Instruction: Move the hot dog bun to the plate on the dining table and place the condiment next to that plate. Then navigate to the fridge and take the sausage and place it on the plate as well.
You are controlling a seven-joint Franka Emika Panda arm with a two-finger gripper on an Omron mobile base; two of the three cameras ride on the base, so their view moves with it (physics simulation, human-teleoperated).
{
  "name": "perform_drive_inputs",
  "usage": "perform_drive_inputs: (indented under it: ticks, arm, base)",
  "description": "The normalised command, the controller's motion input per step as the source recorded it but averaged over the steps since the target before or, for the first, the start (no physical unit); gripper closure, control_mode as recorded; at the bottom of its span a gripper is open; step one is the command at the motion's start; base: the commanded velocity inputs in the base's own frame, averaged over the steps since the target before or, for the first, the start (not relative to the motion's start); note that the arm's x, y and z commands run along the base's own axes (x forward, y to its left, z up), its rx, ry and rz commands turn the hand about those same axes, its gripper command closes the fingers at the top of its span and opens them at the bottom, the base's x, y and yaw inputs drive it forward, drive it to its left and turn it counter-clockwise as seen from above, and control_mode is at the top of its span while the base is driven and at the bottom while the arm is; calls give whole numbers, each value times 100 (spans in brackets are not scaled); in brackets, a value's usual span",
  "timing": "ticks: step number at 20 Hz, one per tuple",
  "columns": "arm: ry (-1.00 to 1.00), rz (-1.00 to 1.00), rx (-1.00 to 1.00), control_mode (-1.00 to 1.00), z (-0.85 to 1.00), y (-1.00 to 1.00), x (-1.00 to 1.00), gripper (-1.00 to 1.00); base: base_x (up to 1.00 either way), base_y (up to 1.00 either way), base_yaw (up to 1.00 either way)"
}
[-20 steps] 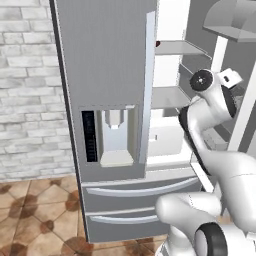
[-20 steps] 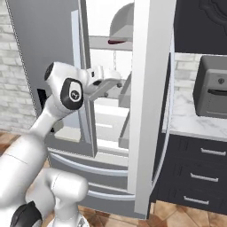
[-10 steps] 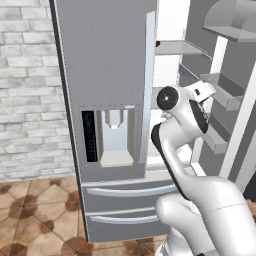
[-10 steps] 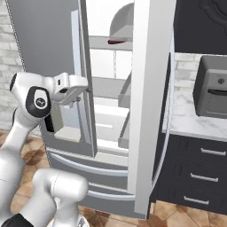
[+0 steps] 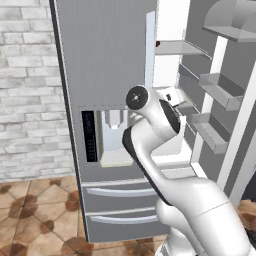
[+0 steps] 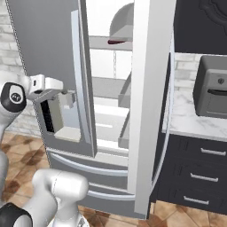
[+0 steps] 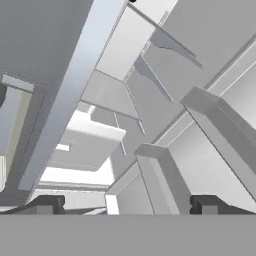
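Fridge right door is swung open, left door with the dispenser shut. Sausage lies on the top shelf inside the fridge, up at the back; from the left base view only its dark red tip shows past the edge of the shut door. Hand is spread wide and holds nothing, both tips dark at the bottom of the hand view, aimed into the open fridge at the door bins and white shelves. In the right base view the hand sits just in front of the dispenser, well below the sausage shelf and left of the opening. Arm elbow is level with the dispenser, in front of the shut door. Right of the fridge: marble tabletop with a dark grey appliance on it, black drawers below. Floor by the fridge is brown tile, brick wall to its left.
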Motion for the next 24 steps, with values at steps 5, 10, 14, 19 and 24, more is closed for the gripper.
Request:
perform_drive_inputs:
  ticks: [5,10,14,19,24]
  arm:
    - [-4,5,33,-100,0,8,53,-100]
    - [-14,1,17,-100,0,-3,43,-100]
    - [-2,1,11,-100,0,-7,57,-100]
    - [0,6,7,-100,0,-15,62,-100]
    - [0,8,1,-100,0,-2,67,-100]
  base:
    - [0,0,0]
    - [0,0,0]
    - [0,0,0]
    - [0,0,0]
    - [0,0,0]
